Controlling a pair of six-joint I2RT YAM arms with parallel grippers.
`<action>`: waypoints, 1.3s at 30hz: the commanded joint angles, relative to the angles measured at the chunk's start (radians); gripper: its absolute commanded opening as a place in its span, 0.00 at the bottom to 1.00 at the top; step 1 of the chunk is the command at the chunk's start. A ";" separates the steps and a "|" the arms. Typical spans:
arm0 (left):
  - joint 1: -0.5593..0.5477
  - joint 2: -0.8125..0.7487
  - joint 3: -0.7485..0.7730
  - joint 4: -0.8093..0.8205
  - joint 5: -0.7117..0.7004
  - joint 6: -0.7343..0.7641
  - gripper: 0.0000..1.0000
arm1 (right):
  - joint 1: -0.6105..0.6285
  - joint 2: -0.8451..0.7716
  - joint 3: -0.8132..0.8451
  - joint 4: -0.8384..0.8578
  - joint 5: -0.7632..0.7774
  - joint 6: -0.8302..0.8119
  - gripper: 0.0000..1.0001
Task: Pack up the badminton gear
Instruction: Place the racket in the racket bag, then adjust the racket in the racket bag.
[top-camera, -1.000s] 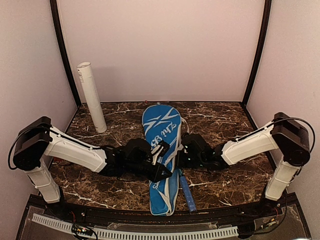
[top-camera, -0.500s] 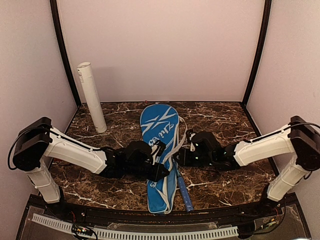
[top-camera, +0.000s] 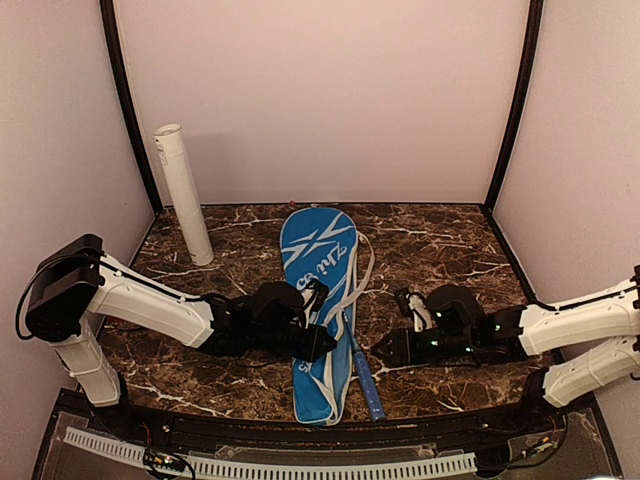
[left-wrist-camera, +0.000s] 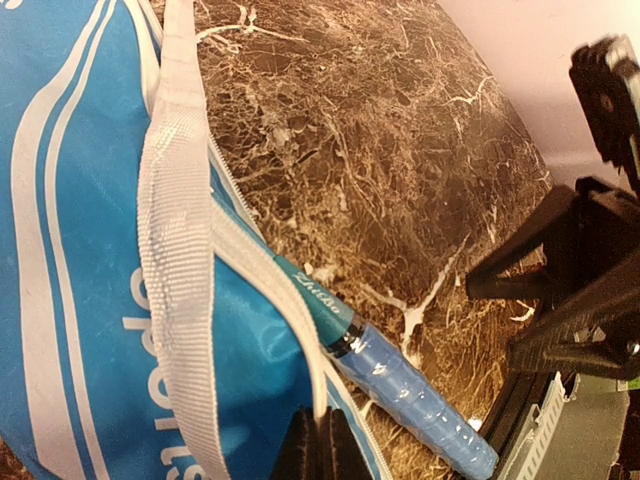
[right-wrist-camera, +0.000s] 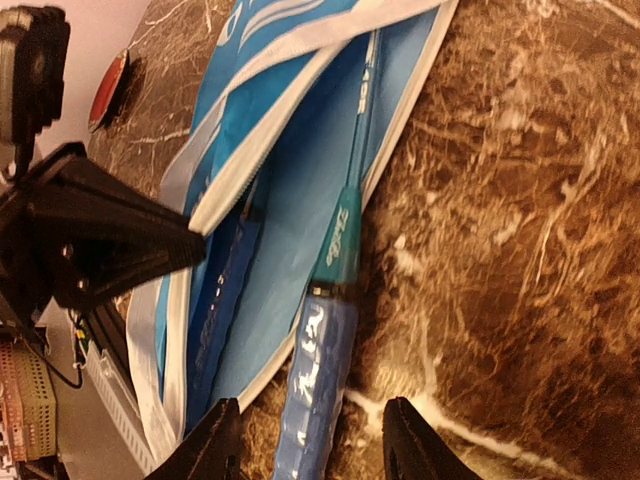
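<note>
The packing is about half done, in my judgement. The blue cover (top-camera: 322, 290) lies in the middle of the surface (top-camera: 450, 250), its wide end to the far side and its narrow end to the near side. Its right edge is not yet zipped. One racket is mostly inside, but its racket handle (right-wrist-camera: 318, 375) sticks out at the near right and rests on the surface. A second handle (right-wrist-camera: 225, 290), darker, shows fully inside the opening.

The left claw (left-wrist-camera: 320, 450) is closed and pinches the white-trimmed edge of the cover, holding the upper flap a little up. The right claw (right-wrist-camera: 312, 445) is open and holds nothing; it hangs just beside the free handle, to the right of the cover.

What is left, I think: to push this handle in, close the zipper, and deal with the white tube (top-camera: 183, 195), which stands tilted against the far left wall, well apart from the cover. No shuttlecocks are visible; whether they are in the tube I cannot tell.

The cover is soft, smooth blue fabric with white stripes and lettering, and a white woven strap (left-wrist-camera: 178, 240) lies across it. The handle is wrapped in ridged blue grip tape under a glossy teal shaft. The tube is a stiff, plain cylinder. The surface is dark brown marble with white veins.
</note>
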 joint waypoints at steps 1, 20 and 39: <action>0.000 -0.023 -0.003 -0.008 -0.027 -0.009 0.00 | 0.057 -0.077 -0.094 0.019 -0.083 0.105 0.48; 0.000 -0.020 -0.001 -0.009 -0.023 -0.017 0.00 | 0.191 0.009 -0.151 0.133 -0.218 0.251 0.42; 0.000 -0.016 -0.003 0.009 0.012 0.000 0.00 | 0.231 0.197 -0.030 0.278 -0.186 0.338 0.15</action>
